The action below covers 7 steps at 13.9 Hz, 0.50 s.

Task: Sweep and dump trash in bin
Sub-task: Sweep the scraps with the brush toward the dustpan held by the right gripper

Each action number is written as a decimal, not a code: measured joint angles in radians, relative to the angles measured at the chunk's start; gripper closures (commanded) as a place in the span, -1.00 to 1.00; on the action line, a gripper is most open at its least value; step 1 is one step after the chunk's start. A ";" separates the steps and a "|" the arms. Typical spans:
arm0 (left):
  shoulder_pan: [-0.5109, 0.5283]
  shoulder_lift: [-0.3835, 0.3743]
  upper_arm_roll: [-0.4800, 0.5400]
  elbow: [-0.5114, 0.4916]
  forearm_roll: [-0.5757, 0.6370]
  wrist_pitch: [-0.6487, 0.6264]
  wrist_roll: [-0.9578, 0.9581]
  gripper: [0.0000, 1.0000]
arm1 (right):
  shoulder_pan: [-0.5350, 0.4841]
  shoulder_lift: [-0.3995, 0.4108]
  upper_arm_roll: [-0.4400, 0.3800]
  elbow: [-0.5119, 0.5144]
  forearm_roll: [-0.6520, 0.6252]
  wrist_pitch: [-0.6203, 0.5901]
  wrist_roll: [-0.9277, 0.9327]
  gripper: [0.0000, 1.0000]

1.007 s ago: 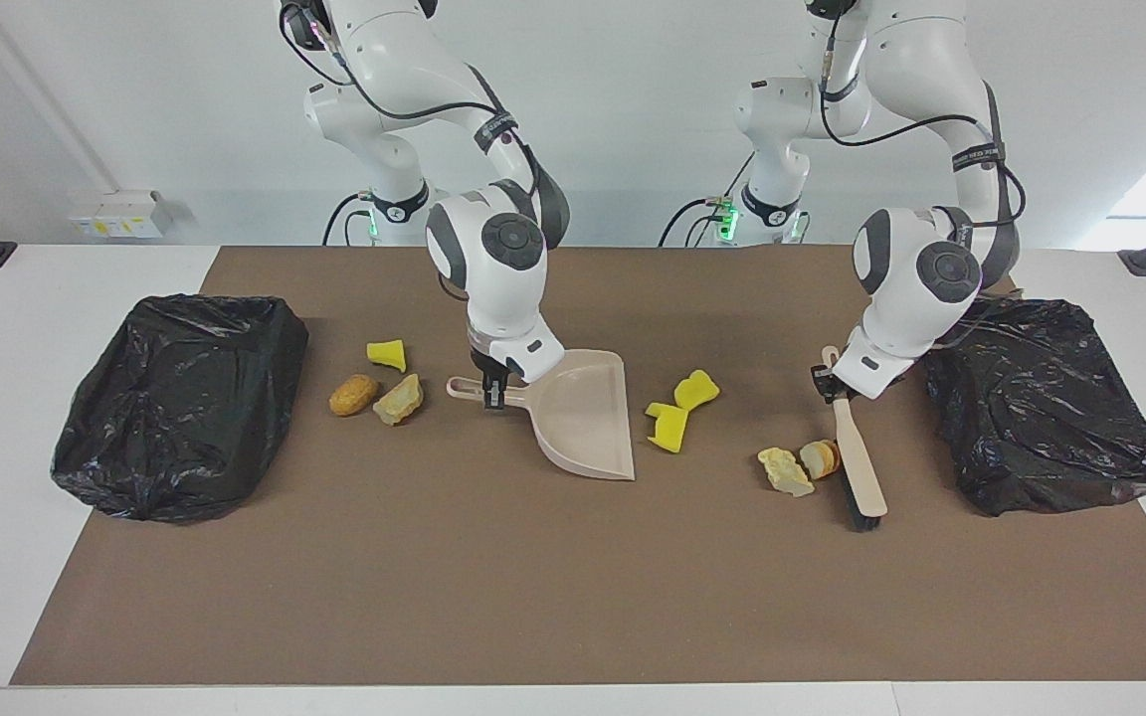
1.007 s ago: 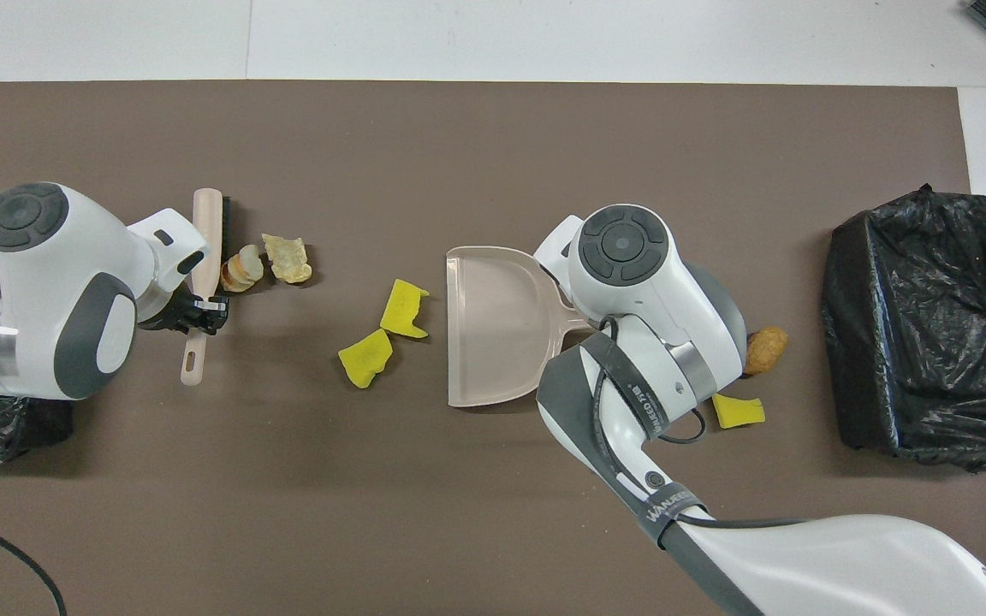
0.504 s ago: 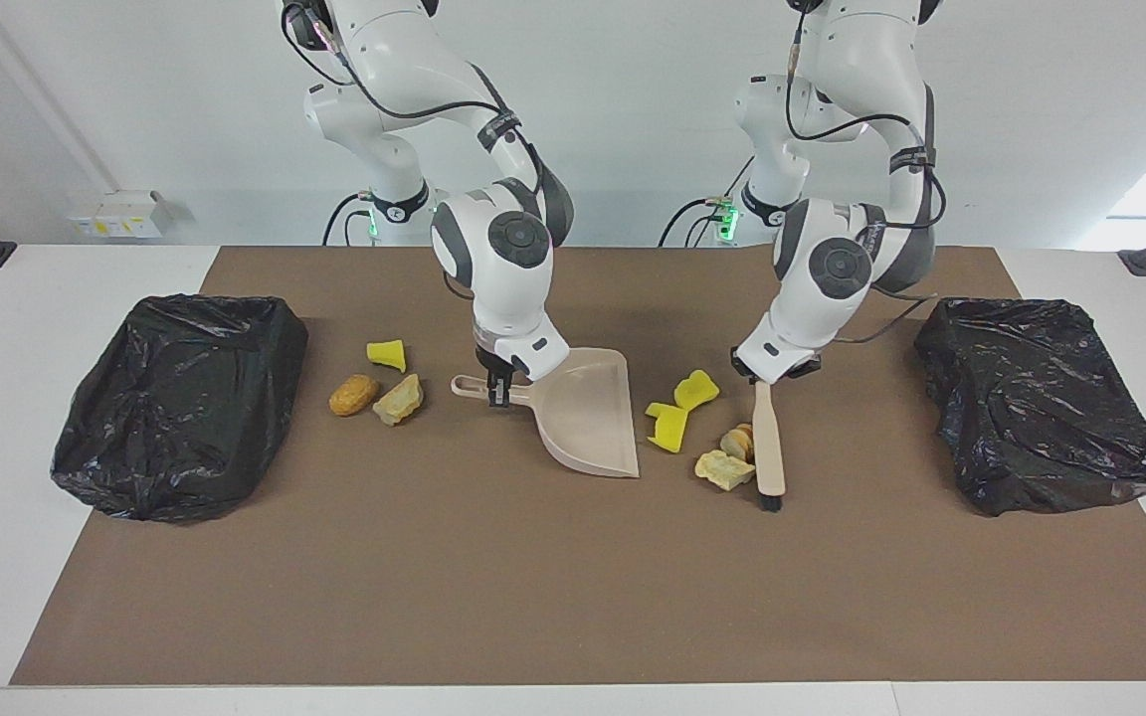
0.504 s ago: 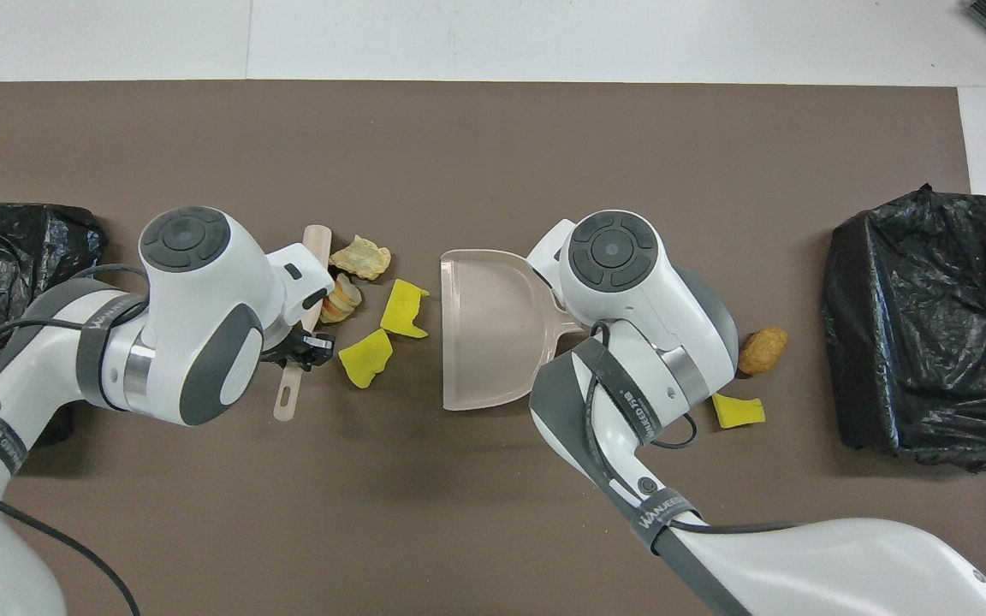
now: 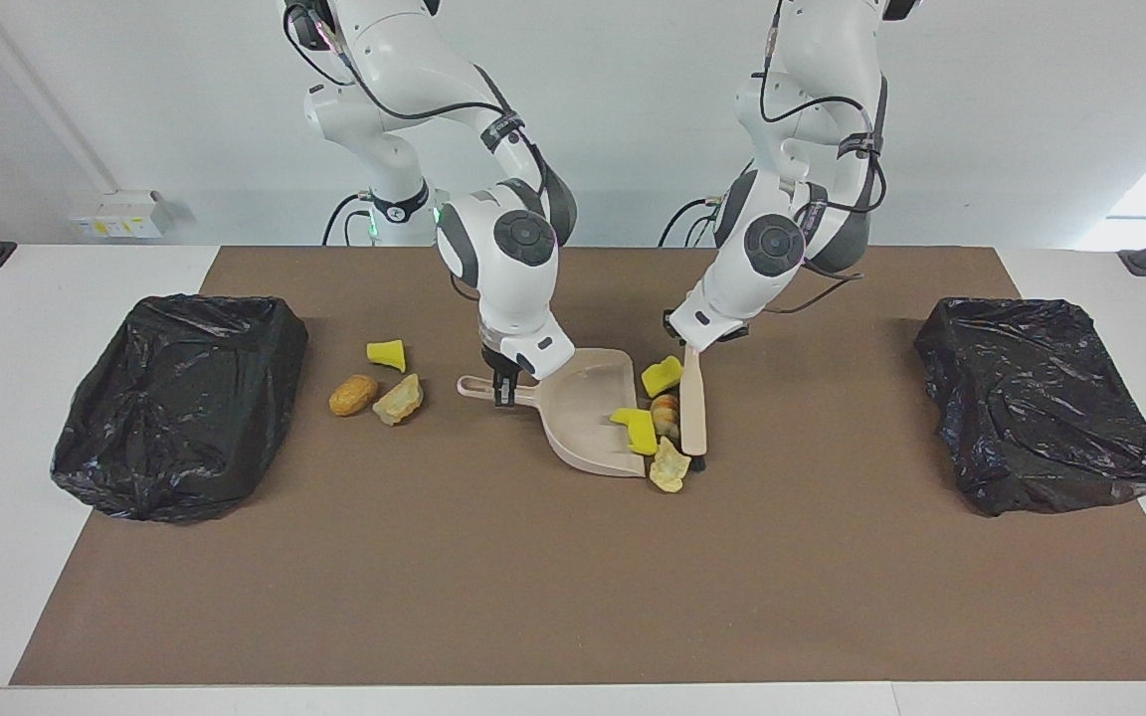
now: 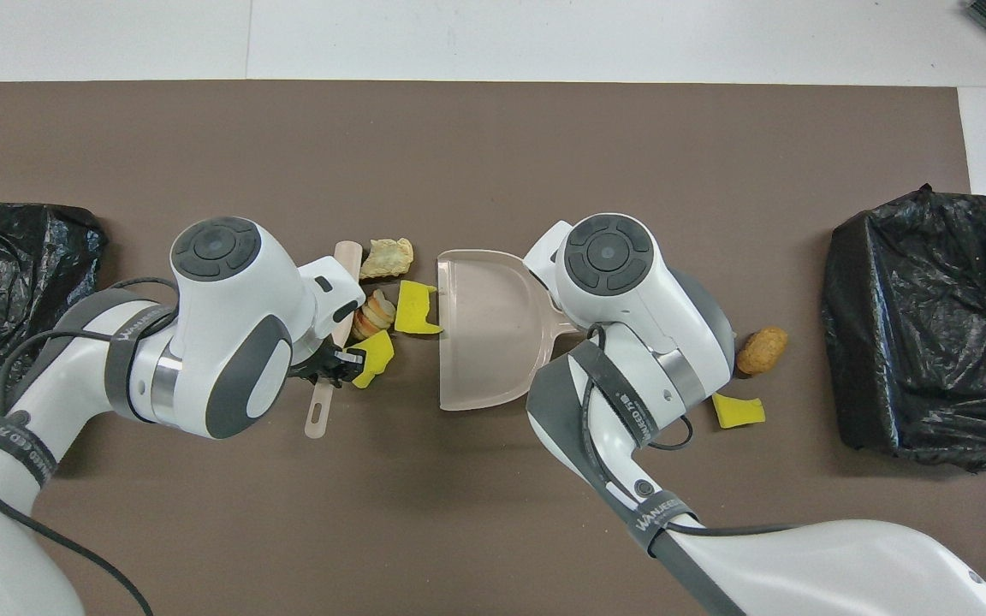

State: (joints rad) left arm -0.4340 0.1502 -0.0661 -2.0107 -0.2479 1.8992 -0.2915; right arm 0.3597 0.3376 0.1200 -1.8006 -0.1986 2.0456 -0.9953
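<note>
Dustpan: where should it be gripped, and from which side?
Grip the thin handle, coming straight down from above. The dustpan lies flat and its wide scoop is too broad to pinch. The handle sticks out toward the right arm's end of the table, away from the open mouth where a yellow foam chunk sits. The right gripper is shut on the handle there.

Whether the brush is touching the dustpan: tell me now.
Apart. The overhead view shows the brush stopping short of the lip of the dustpan, with trash bits lying in the gap between them.
</note>
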 measured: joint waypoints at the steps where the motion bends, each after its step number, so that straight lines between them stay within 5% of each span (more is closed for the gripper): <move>1: -0.012 -0.005 0.000 0.000 -0.032 -0.002 -0.023 1.00 | 0.000 0.000 0.000 -0.002 0.000 0.001 0.001 1.00; 7: -0.043 -0.073 0.007 -0.001 -0.254 -0.025 -0.131 1.00 | 0.000 0.000 0.000 -0.003 0.000 0.003 0.003 1.00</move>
State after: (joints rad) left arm -0.4773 0.0771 -0.0587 -2.0114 -0.5015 1.8742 -0.4228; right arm 0.3598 0.3376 0.1198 -1.8038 -0.1985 2.0486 -0.9924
